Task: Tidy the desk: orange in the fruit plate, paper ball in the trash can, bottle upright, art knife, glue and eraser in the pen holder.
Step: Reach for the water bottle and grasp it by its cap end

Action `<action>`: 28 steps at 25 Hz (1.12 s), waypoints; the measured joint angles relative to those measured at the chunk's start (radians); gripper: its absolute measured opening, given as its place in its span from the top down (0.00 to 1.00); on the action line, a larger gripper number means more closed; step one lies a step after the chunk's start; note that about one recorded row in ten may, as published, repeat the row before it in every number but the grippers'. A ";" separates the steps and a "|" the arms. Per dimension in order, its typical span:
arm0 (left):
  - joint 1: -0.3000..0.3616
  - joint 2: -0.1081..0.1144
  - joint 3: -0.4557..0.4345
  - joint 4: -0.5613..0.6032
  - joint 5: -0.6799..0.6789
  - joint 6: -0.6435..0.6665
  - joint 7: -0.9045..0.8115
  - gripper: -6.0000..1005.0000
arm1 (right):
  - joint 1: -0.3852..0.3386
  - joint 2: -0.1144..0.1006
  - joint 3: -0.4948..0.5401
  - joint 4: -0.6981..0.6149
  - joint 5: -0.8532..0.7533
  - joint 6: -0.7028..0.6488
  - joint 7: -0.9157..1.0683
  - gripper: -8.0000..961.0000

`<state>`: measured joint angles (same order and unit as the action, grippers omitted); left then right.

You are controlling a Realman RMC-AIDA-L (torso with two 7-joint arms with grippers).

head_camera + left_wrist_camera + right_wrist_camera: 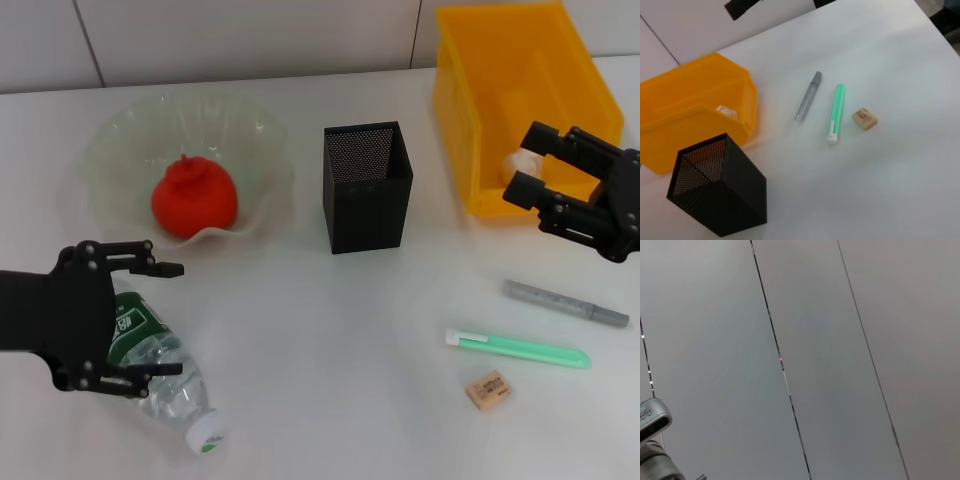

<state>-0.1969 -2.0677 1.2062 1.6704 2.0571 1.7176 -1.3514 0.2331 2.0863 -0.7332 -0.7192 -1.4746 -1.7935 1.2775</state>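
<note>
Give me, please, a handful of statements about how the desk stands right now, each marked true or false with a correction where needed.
1. The orange lies in the fruit plate. True.
2. The bottle stands upright. False: it lies on its side on the desk, with the left gripper open around it.
3. The paper ball is in the trash can. True.
4. The eraser is inside the pen holder. False: it lies on the desk, beyond the green stick from the holder.
5. The right gripper holds the grey pen-like tool. False: it hangs open over the trash can, and the tool lies on the desk.
</note>
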 joint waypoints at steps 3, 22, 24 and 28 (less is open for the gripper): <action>0.006 -0.001 0.002 0.010 0.000 0.007 0.001 0.16 | 0.007 0.000 0.000 0.012 0.000 0.001 -0.005 0.19; -0.021 0.000 0.195 0.080 0.264 0.030 0.012 0.16 | 0.033 0.001 -0.003 0.075 0.030 -0.001 -0.005 0.19; -0.040 0.000 0.222 0.084 0.300 0.030 0.002 0.16 | 0.035 0.000 -0.006 0.078 0.030 0.001 -0.005 0.19; -0.065 -0.001 0.276 0.113 0.360 0.032 -0.024 0.16 | 0.044 -0.003 -0.007 0.080 0.030 0.001 -0.001 0.19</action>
<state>-0.2618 -2.0686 1.4824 1.7832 2.4168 1.7501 -1.3750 0.2767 2.0833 -0.7400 -0.6395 -1.4449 -1.7925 1.2763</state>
